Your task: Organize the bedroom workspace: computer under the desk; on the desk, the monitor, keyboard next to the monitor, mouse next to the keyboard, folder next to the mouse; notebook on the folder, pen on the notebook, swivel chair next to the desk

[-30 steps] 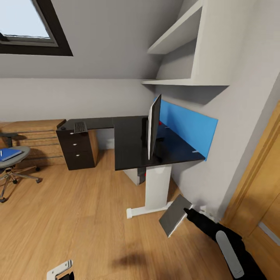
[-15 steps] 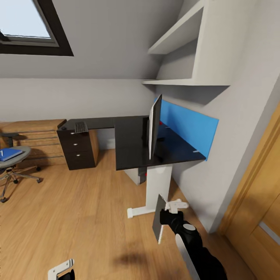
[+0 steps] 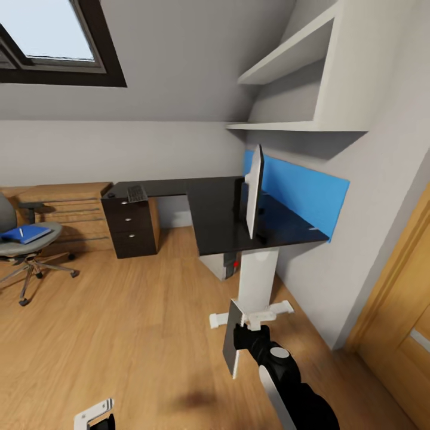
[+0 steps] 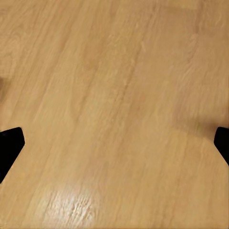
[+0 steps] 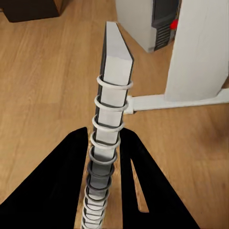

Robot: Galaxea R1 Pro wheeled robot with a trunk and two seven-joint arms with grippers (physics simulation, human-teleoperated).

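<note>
Far left, swivel chair w/ blue folder + pen on its seat. Your left gripper is spread open above the floor. Keyboard on drawer unit, monitor on desk. Right gripper clamps the notebook upright, near the desk foot.

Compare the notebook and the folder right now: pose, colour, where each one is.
The notebook is dark grey, spiral-bound, and stands on edge, clamped in the right gripper over the floor near the desk's foot. The folder is bright blue and lies flat on the swivel chair seat, with a pale pen-like stick on it. Both are thin flat rectangles, neither on the desk.
</note>
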